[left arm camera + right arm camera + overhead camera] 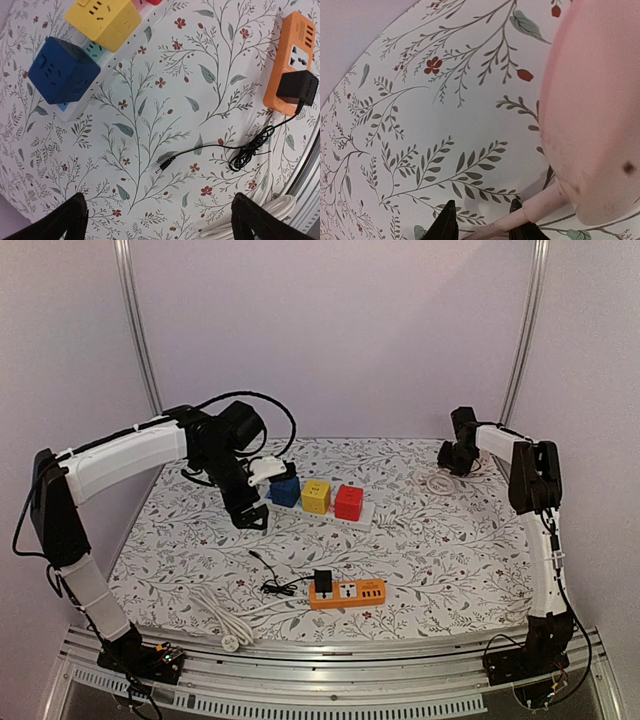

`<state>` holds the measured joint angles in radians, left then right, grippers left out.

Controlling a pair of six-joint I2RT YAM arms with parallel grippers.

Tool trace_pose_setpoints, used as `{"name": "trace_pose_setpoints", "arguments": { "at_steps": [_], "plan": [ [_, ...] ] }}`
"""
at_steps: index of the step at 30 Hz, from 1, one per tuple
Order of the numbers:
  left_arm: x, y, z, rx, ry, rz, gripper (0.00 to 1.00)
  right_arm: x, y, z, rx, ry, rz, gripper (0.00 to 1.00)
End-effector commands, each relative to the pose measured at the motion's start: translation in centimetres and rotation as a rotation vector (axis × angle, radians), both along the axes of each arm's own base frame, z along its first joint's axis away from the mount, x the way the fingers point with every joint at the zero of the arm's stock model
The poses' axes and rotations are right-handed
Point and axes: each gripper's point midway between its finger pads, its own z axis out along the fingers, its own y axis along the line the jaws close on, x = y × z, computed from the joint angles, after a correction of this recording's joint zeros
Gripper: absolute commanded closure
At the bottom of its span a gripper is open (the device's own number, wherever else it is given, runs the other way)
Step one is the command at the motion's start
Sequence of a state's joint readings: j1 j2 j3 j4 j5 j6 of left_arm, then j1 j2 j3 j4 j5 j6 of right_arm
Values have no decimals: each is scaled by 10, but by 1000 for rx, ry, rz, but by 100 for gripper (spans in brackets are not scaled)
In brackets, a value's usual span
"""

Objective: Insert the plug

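Currently the black plug is seen seated on the left end of the orange power strip, which lies near the front edge of the flowered cloth. A thin black lead is trailed from the plug to the left, its free tip resting on the cloth. The left gripper is held above the cloth, far and left of the strip, its jaws spread wide with nothing between them. A blue cube, a yellow cube and a red cube are lined up just beyond it. The right gripper is positioned at the far right, beside a pale rounded object. A pale cord is seen running between its narrowly parted jaws, but whether it is gripped cannot be told.
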<state>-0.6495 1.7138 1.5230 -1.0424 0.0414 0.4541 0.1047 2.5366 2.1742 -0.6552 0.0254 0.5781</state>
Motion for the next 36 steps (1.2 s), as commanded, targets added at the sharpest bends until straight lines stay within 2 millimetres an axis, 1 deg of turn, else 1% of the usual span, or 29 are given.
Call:
{"name": "trace_pose_setpoints", "arguments": {
  "at_steps": [1, 3, 4, 5, 6, 7, 8, 9, 10, 11, 12, 13, 14, 15, 16, 18, 20, 21, 23, 24, 25, 26, 27, 28, 30, 31, 32, 34, 36],
  "plan": [
    [4, -1, 4, -10, 28, 21, 1, 2, 38, -3, 230, 10, 61, 82],
    [3, -2, 5, -13, 39, 23, 1, -4, 42, 5, 254, 8, 78, 98],
    [3, -2, 5, -13, 39, 23, 1, -8, 42, 19, 249, -9, 89, 100],
    [3, -1, 6, -15, 39, 23, 0, -14, 41, 21, 246, -14, 91, 100],
    [2, -2, 7, -19, 39, 20, 0, -18, 41, 34, 248, -50, 96, 100],
    [1, -2, 7, -21, 42, 19, 0, -26, 40, 38, 251, -72, 98, 100],
    [0, -3, 8, -28, 44, 14, 1, -31, 40, 68, 260, -140, 99, 100],
    [0, -4, 8, -31, 48, 11, 1, -38, 39, 88, 266, -184, 99, 100],
    [-1, -6, 8, -35, 53, 9, 0, -46, 38, 97, 264, -206, 97, 100],
    [0, -7, 9, -42, 57, 7, 0, -56, 36, 123, 260, -250, 103, 100],
    [-1, -8, 9, -45, 62, 7, 1, -66, 35, 127, 251, -254, 104, 100],
    [0, -10, 9, -47, 68, 7, 0, -77, 34, 139, 246, -274, 111, 100],
    [0, -10, 8, -46, 75, 10, 0, -86, 35, 141, 247, -276, 119, 100],
    [0, -11, 9, -48, 78, 11, 0, -97, 37, 153, 253, -298, 132, 100],
    [1, -13, 9, -51, 80, 12, 1, -109, 38, 147, 264, -282, 139, 100],
    [1, -15, 8, -59, 90, 11, 0, -128, 41, 156, 286, -292, 151, 100],
    [-2, -19, 9, -77, 110, 6, 1, -143, 46, 160, 315, -306, 162, 100],
    [-4, -22, 10, -91, 123, 0, 0, -150, 52, 163, 337, -314, 166, 100],
    [-8, -29, 15, -128, 149, -14, 1, -166, 65, 188, 357, -378, 188, 100],
    [-10, -32, 18, -146, 157, -21, 0, -173, 72, 197, 352, -401, 197, 100],
    [-11, -34, 22, -160, 164, -27, 0, -182, 77, 216, 345, -449, 209, 100],
    [-12, -37, 27, -176, 165, -32, 0, -190, 85, 226, 334, -481, 220, 100],
    [-12, -39, 32, -190, 162, -35, 1, -199, 91, 241, 328, -526, 231, 100],
    [-11, -42, 39, -205, 154, -36, 0, -210, 96, 260, 329, -588, 235, 100],
    [-9, -49, 51, -230, 132, -39, 1, -227, 106, 280, 338, -665, 232, 100],
    [-10, -54, 57, -245, 125, -46, 0, -235, 113, 287, 353, -700, 234, 100],
    [-12, -60, 62, -259, 127, -56, 0, -246, 117, 300, 382, -747, 234, 100],
    [-22, -76, 70, -292, 136, -91, 0, -260, 128, 316, 421, -816, 243, 100],
    [-33, -91, 73, -311, 156, -124, 0, -274, 140, 329, 465, -856, 285, 100]
  ]
}}
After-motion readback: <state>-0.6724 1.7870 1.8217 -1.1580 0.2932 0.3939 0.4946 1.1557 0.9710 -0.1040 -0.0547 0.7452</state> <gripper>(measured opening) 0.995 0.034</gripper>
